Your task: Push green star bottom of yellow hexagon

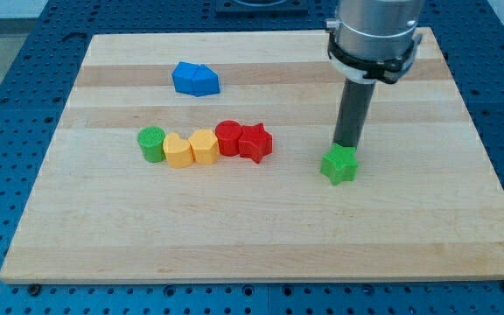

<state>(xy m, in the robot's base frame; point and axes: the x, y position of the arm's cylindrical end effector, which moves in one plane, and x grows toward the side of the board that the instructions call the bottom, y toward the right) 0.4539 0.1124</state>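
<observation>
Eight small coloured blocks, all of matte moulded plastic, lie on a pale wooden bench (261, 219) whose planks show lengthwise grain; the bench rests on a blue perforated base (7, 61). Five blocks form a touching row at left of centre: from left to right, a green cylinder (151, 143) with a ribbed top, a yellow block (178, 150) of rounded, heart-like outline, a yellow hexagon (204, 146), a red cylinder (229, 137) and a red star (255, 142). Farther back and to the left, two blue blocks (195, 80) sit pressed together, their faceted outlines merging so that the individual shapes cannot be told. By colour the count is two green, two yellow, two red and two blue pieces taken as one cluster of two, hence eight if the blue pair is counted singly. The green star (339, 164), the task's piece, stands alone at right of centre, well apart from the row and to the right of the yellow hexagon. The tool is a straight dark rod under a grey metal collar, with no jaws to part or close; my tip (348, 144) meets the bench just behind the green star, touching or nearly touching its far edge. No containers appear.
</observation>
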